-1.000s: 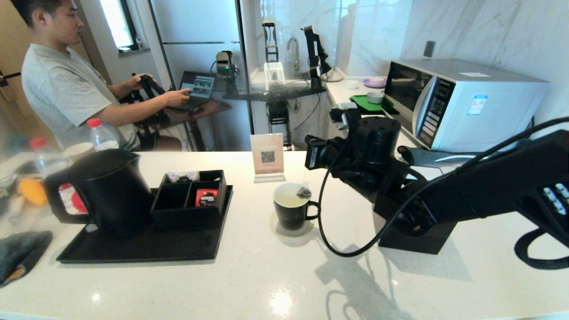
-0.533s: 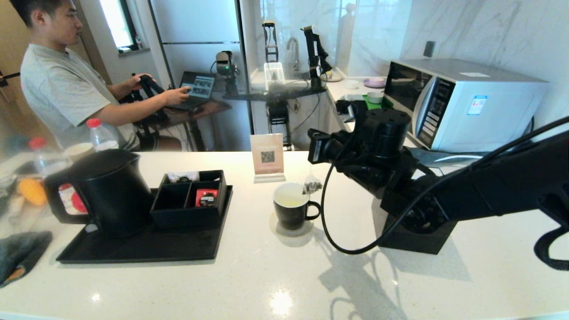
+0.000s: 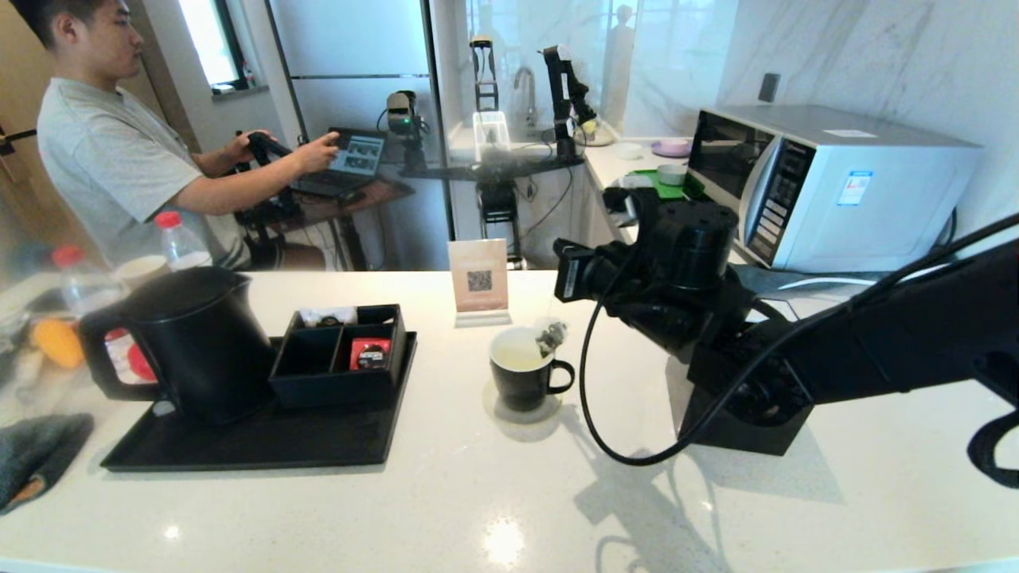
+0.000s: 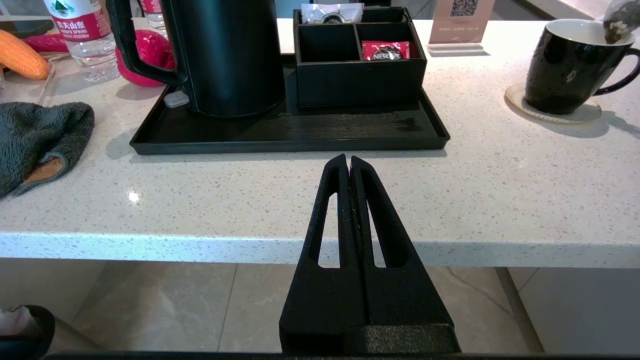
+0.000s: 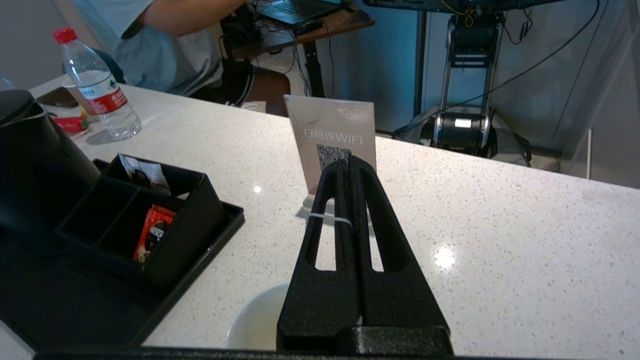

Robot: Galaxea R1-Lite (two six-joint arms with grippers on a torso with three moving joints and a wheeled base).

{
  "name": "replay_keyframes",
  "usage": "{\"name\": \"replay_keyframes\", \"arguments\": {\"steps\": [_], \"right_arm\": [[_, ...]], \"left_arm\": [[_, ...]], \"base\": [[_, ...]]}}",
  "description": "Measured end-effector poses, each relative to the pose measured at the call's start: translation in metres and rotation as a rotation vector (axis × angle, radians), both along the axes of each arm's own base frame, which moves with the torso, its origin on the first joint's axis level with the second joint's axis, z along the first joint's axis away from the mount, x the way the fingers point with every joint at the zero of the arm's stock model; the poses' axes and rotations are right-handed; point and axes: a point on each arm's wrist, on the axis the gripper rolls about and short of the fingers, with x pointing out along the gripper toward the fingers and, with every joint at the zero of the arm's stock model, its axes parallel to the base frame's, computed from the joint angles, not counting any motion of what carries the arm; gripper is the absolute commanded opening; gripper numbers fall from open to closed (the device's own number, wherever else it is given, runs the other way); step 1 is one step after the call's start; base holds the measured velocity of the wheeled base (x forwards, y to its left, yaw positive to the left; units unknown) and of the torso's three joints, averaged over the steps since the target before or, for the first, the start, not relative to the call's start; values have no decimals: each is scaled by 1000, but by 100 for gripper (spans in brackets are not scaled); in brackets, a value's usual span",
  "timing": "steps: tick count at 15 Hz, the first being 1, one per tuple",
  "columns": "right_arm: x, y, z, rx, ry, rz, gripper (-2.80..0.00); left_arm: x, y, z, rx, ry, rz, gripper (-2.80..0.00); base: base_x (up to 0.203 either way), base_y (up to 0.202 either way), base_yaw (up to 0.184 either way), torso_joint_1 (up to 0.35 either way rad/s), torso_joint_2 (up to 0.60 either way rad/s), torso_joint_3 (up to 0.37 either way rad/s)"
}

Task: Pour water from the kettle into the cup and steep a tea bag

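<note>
The right gripper is held above the cup, its fingers pressed together on the tea bag's thin pale string, which is seen wrapped across one finger in the right wrist view. The tea bag is hung just over the cup's rim on the handle side — whether its lower tip touches the rim cannot be told. In the left wrist view the same pouch is seen at the cup's upper edge, above the white inside. A pale liquid is visible inside the cup, which is stood on a round pale coaster on the white counter.

The kettle is set upright on the black tray, well apart from the cup, with its lid closed and its loop handle turned away from the cup. Just beside it on the same tray an organiser box is placed, and a red sachet is held in one of its compartments. A small sign with a QR code is stood behind the cup.

The left gripper is parked in front of the counter's near edge, its fingers closed flat against each other and nothing gripped between them. A grey cloth is laid on the counter beside the tray.
</note>
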Motion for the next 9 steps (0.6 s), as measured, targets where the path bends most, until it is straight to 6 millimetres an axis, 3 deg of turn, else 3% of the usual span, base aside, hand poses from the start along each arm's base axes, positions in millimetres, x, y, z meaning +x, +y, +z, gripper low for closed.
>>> {"name": "replay_keyframes", "arguments": {"steps": [4,9], "right_arm": [[-8,-6,7,15,2,0,-280],[-18,-23,37,50,-36,-20,-280]], "left_arm": [[0,0,0,0,0,0,-280],[0,0,0,0,0,0,-280]], "base": [[0,0,0,0,0,0],[0,0,0,0,0,0]]}}
